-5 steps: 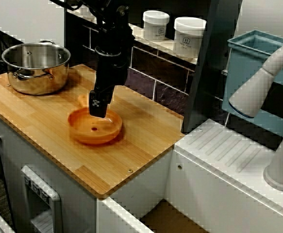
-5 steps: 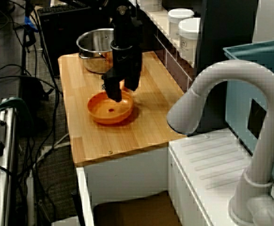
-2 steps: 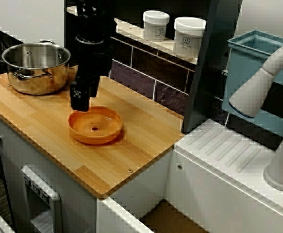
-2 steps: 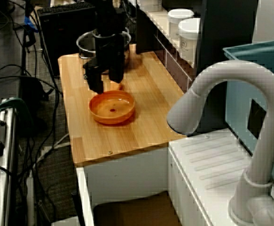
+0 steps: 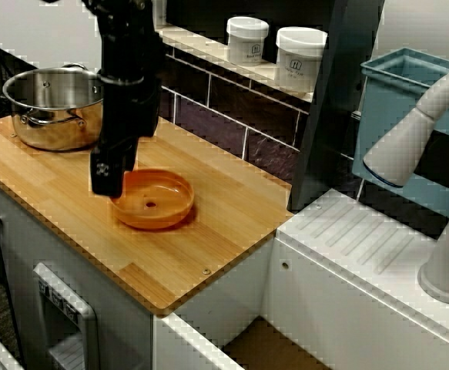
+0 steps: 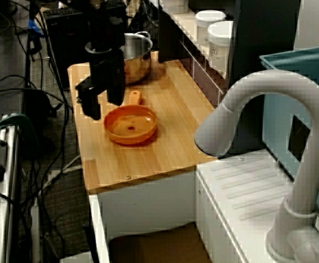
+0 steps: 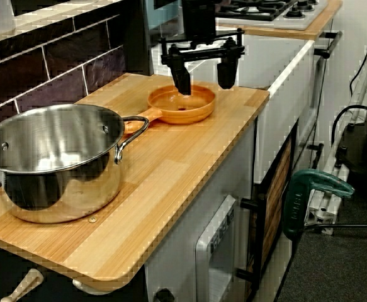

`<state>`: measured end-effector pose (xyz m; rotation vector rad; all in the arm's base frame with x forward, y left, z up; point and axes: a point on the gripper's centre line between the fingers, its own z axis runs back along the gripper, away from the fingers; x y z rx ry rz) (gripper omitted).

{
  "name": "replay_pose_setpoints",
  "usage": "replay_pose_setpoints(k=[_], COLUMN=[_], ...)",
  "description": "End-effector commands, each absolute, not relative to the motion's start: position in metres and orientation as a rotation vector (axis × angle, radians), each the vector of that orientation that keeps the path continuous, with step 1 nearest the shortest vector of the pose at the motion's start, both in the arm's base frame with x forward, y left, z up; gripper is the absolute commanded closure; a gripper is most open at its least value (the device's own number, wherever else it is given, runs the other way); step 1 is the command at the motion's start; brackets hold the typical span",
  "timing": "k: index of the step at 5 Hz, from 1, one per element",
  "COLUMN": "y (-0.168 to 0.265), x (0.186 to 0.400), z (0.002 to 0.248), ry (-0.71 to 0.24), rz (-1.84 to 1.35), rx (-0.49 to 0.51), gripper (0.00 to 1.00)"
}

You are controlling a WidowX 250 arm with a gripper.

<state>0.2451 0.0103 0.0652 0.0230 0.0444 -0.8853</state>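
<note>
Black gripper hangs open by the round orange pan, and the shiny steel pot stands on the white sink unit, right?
No: the shiny steel pot stands on the wooden counter, as the view from the pot's end shows. The black gripper hangs open by the round orange pan.

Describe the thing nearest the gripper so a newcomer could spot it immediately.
Start at the wooden countertop beside the white sink unit. On it, past the steel pot, lies a shallow round orange pan next to the open gripper. It is the only orange item, with a short handle pointing toward the pot.
</note>
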Motion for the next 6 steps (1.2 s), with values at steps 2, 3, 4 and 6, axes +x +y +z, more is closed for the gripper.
replay_pose_setpoints(k=[2,3,4,6], y=[-0.019,-0.025,-0.030,-0.035], x=[0.255,0.263,0.267,0.264], z=[0.067,0.061,0.050,0.037], ry=[-0.016,-0.036,-0.020,-0.019], rz=[-0.839,-0.769,-0.756,-0.730], rx=[0.047,0.052,0.078,0.108], gripper=[0.00,0.00,0.00,0.00])
